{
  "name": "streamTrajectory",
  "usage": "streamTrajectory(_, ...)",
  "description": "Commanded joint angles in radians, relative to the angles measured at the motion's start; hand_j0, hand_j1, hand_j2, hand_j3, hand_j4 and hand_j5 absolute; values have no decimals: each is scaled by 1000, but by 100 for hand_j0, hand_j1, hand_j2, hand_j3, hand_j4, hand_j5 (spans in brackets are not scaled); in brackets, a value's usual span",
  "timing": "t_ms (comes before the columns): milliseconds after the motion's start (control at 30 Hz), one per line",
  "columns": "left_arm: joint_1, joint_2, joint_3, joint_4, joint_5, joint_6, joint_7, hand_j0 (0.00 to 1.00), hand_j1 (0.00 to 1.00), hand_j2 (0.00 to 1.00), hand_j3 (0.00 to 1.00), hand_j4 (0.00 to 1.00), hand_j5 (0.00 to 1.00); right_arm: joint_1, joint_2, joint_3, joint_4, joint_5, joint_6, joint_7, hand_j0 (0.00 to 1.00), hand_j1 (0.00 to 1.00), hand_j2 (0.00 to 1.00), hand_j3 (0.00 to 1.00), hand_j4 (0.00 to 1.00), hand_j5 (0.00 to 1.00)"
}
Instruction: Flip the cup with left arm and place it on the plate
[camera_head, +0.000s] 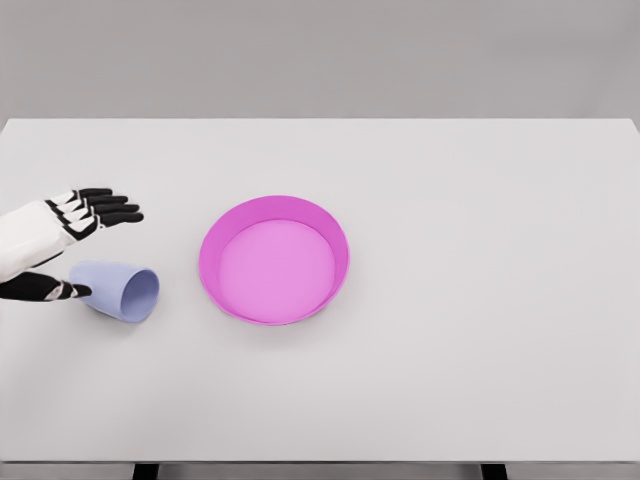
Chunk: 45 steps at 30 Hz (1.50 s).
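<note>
Table (480, 350): A big white table fills most of the view. Everything sits on its left half. The right half has nothing on it that matters here.

Plate (274, 260): A round pink plate with a raised rim lies flat, a bit left of the middle of the table. Its inside is bare. I think it sits there because that is where the cup has to end up, and the rim would help keep the cup from sliding off.

Left hand (62, 240): The white and black hand comes in from the left edge of the picture. Its fingers (105, 207) are spread out and pointing to the right, above the cup. The thumb (55, 291) reaches out lower down, right by the cup's closed end; I cannot tell if it touches. The hand is wide open like a mouth around the cup and is not squeezing it yet. I think it is held this way so the cup fits between fingers and thumb.

Cup (118, 290): The small pale blue cup lies on its side on the table, near the left edge and to the left of the plate, apart from it. Its open end faces right and a bit toward us. Because it is lying down, it has to be gripped and turned before it can stand on the plate.

Right hand: It does not show anywhere.
</note>
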Motion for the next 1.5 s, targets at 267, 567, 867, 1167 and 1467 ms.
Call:
streamTrajectory(267,8,15,-89,-5,149,0,1,100,100,100,100,100,100,0,0,0,0,0,-1,0,100,100,100,100,100,100)
streamTrajectory(567,5,32,-106,-7,208,146,-208,100,100,100,100,100,100,0,0,0,0,0,-1,0,100,100,100,100,100,100)
streamTrajectory(867,-6,41,-104,-7,238,167,-237,100,100,100,100,100,100,0,0,0,0,0,-1,0,100,100,100,100,100,100)
streamTrajectory(1167,-9,26,-104,-7,297,334,-237,100,100,100,100,100,100,0,0,0,0,0,-1,0,100,100,100,100,100,100)
streamTrajectory(1467,-11,-36,-104,-7,291,356,-236,100,100,100,100,100,100,0,0,0,0,0,-1,0,100,100,100,100,100,100)
